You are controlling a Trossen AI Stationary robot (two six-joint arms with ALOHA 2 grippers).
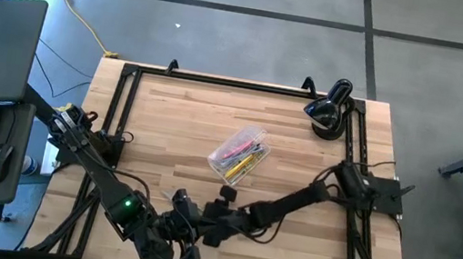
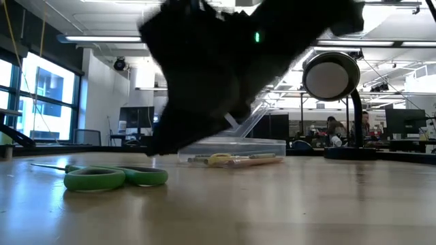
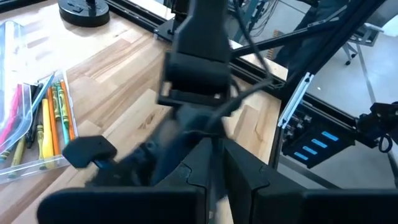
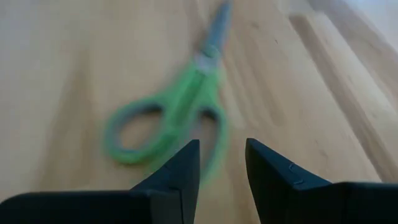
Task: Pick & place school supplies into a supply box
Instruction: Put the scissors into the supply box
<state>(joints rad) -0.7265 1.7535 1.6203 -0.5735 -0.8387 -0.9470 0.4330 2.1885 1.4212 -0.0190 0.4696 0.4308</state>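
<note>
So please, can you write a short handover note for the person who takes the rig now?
Right gripper: open, empty, hovering just short of the green-handled scissors, which lie flat on the table, outside the box.
Left gripper: near the table's front edge beside the right arm; nothing seen held.
Clear supply box: mid-table, lid up, pencils and pens already inside.
Left: grasp the scissors, place them in the box.

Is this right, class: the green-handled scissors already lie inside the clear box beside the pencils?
Not right. The scissors lie on the bare table, outside the clear box, as the low view shows; only the pencils are in the box.
</note>
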